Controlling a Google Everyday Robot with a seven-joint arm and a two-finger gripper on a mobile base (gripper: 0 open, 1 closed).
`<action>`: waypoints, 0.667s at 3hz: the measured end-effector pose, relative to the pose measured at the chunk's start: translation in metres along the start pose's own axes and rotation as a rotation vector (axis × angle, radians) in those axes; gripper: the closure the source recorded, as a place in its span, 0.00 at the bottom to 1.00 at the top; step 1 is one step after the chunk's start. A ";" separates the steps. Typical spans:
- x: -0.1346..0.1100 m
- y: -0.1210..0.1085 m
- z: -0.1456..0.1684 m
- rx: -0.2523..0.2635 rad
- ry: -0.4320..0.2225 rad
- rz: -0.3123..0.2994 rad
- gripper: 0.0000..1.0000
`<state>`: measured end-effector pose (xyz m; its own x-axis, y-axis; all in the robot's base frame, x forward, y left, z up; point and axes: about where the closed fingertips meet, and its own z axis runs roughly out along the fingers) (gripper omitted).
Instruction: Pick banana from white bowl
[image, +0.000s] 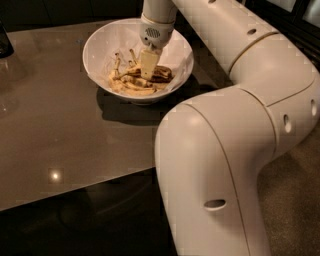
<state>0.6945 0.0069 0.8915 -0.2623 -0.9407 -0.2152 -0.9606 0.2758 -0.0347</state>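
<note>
The white bowl (98, 45) stands on the far part of the brown table. Several bananas lie in it. The dark-blotched banana (161, 74) lies at the right side of the pile, with paler bananas (131, 88) with upright stems to its left. My gripper (148, 65) points straight down from the arm into the middle of the bowl. Its tip sits on the pile at the left end of the blotched banana and hides that part of it.
The glossy brown table (60, 130) has its front edge running across the lower left. A dark object (4, 41) stands at the table's far left. My arm's large pale elbow (225, 170) fills the right and lower part of the view.
</note>
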 end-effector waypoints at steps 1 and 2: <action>0.000 0.000 0.000 0.000 0.000 0.000 0.80; 0.000 0.000 0.000 0.000 0.000 0.000 1.00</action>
<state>0.6945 0.0069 0.8915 -0.2623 -0.9407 -0.2153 -0.9606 0.2758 -0.0347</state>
